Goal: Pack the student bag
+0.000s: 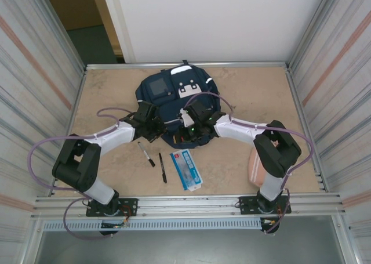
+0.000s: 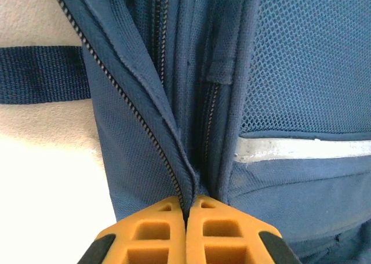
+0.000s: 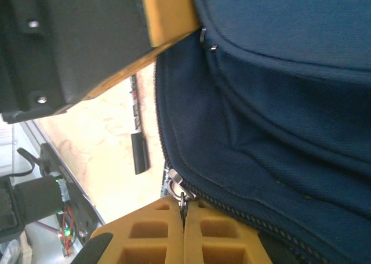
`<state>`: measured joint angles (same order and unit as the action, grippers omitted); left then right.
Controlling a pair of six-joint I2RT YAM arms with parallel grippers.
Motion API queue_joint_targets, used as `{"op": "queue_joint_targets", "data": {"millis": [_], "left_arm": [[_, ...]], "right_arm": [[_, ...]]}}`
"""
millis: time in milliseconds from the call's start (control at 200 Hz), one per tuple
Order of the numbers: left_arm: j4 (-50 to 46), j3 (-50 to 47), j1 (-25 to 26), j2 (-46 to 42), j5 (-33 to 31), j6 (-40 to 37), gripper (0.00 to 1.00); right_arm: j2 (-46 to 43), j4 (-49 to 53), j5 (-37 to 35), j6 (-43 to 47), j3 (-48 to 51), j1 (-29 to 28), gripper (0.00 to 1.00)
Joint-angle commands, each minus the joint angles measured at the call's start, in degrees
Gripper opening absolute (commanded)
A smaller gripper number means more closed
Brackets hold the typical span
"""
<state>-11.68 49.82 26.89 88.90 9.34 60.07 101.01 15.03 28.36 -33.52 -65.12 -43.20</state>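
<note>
left hand [image 2: 185, 210]: pinching student bag [image 2: 301, 72] fabric | right hand [image 3: 184, 213]: pinching zip pull [image 3: 175, 181] | bag flat on worktop [image 1: 243, 101]

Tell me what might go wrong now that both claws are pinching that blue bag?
The right gripper pinches only the small zip pull; it could slip out. The left gripper holds a thin fold of the student bag, which might pull free or drag the bag onto the pens.

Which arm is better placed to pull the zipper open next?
Probably right: the right gripper is shut on the zipper pull of the student bag; the left gripper only pinches its fabric.
</note>
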Motion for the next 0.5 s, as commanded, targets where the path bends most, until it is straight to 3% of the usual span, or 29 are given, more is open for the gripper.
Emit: {"op": "queue_joint_targets", "data": {"millis": [0, 115, 306, 496], "left_arm": [[0.93, 0.01, -2.66, -1.89, -1.98, -4.02, 0.00], [3.66, -0.41, -6.16, -1.22, -0.03, -5.69, 0.00], [9.78, 5.82, -8.59, 4.96, 4.15, -12.53, 0.00], [9.49, 13.78, -9.33, 9.99, -0.77, -15.89, 0.00]], "right_arm": [[-3.42, 6.22, -2.52, 4.36, 2.43, 2.13, 0.00], [-7.35, 10.54, -6.99, 6.17, 5.59, 4.57, 0.00], [-10.91, 12.56, -7.05, 8.45, 8.18, 8.77, 0.00], [-8.76, 6.82, -1.85, 5.54, 7.12, 8.44, 0.00]]}}
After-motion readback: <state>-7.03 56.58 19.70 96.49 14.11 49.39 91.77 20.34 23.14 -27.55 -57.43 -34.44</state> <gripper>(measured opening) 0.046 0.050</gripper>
